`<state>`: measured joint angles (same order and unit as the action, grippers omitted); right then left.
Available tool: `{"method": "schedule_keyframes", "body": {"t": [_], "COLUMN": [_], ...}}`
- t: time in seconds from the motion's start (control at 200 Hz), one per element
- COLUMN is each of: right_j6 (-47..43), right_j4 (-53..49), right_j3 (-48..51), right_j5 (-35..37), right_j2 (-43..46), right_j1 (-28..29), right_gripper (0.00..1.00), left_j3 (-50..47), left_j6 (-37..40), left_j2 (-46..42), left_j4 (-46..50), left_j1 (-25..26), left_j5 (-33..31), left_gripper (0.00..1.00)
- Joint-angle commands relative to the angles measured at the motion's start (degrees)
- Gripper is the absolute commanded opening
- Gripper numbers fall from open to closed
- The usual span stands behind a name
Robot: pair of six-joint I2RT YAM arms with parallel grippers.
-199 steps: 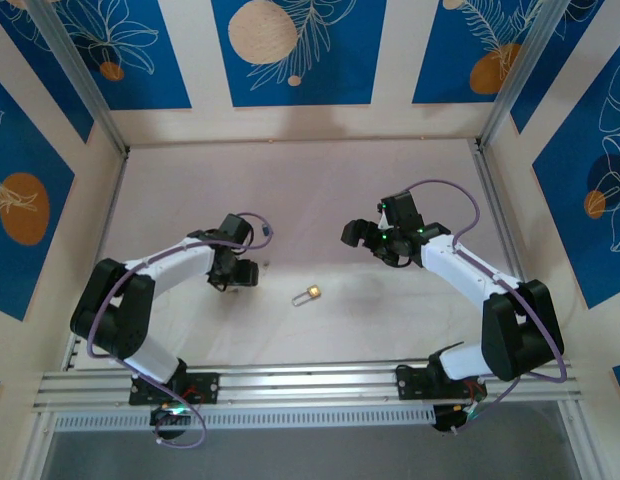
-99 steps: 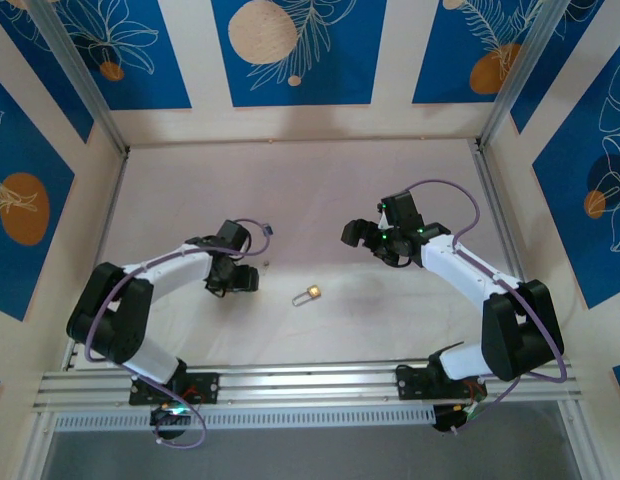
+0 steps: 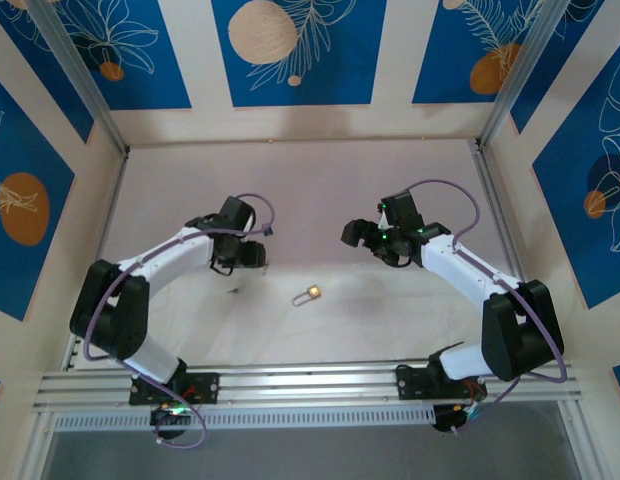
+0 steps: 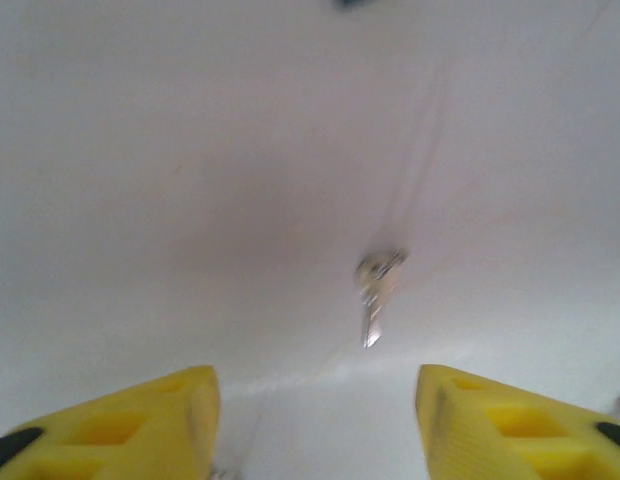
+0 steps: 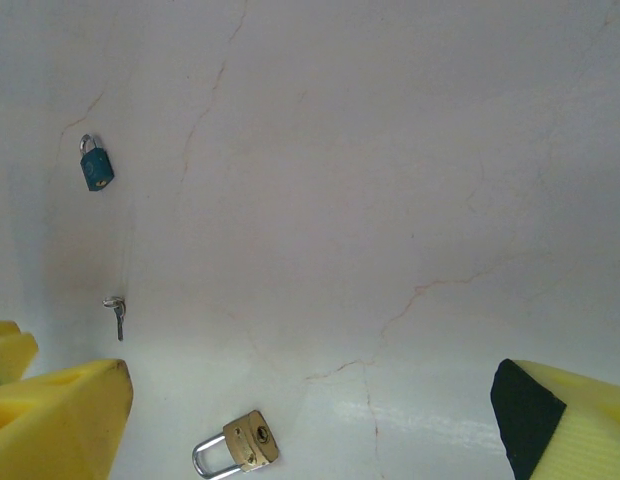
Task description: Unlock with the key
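The key point(image 4: 375, 298) is seen lying flat on the pale table point(image 3: 320, 190), just ahead of the left gripper point(image 4: 315, 400) and slightly right of its centre line; the gripper's yellow fingers point(image 4: 140, 415) are spread wide with nothing held between them, and the key is not touched.

The right gripper point(image 5: 310, 385) is likewise held wide apart and empty above the table; a brass padlock point(image 5: 237, 445) is shown lying on its side just beyond it, shackle apparently seated in the body; a small blue padlock point(image 5: 94, 168) is visible farther off, well apart from the brass one, too small for its shackle to be judged. Which of the two locks the key fits cannot be told.

The task is judged to be at its very start; no lock has been opened and the key has not yet been picked up. Everything is left to be done: the key is to be grasped by its head, a padlock steadied by the other gripper, the blade lined up with the keyway and pushed in, then turned until the shackle is released; a thin key lying flat on a hard surface is expected to be awkward to pinch.
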<state>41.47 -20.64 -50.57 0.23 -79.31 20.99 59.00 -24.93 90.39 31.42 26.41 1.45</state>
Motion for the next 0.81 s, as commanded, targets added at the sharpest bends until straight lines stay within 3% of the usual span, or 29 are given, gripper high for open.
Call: {"method": "schedule_keyframes", "body": {"t": [0.0, 0.165, 0.3, 0.425, 0.595, 0.8], "right_j6": [-0.77, -1.25, -1.37, -1.31, -1.08, -1.02], "right_j4": [-0.80, -0.71, -0.63, -0.45, -0.71, -0.71], "right_j3": [-0.76, -0.50, -0.82, -1.36, -1.39, -0.94], "right_j5": [0.23, -0.40, -0.71, -1.46, -1.49, -1.23], "right_j2": [1.26, 1.24, 0.53, -0.27, -0.07, -0.12], "right_j1": [0.22, 0.21, 0.35, 0.37, 0.52, 0.51], "right_gripper": [0.92, 0.90, 0.90, 0.89, 0.90, 0.90], "left_j3": [2.56, 2.25, -1.00, -2.23, -1.77, -2.95], "left_j6": [1.75, 4.23, 7.32, 9.13, 10.00, 10.66], "left_j2": [3.84, 5.82, 4.74, 4.82, 7.45, 7.11], "left_j4": [-0.49, -3.79, -9.94, -13.76, -12.03, -11.41], "left_j1": [0.41, 1.13, 1.41, 1.54, 1.74, 1.97], "left_j5": [3.14, 6.55, 8.53, 6.70, 7.07, 6.49], "left_gripper": [0.41, 0.17, 0.11, 0.10, 0.10, 0.17]}}
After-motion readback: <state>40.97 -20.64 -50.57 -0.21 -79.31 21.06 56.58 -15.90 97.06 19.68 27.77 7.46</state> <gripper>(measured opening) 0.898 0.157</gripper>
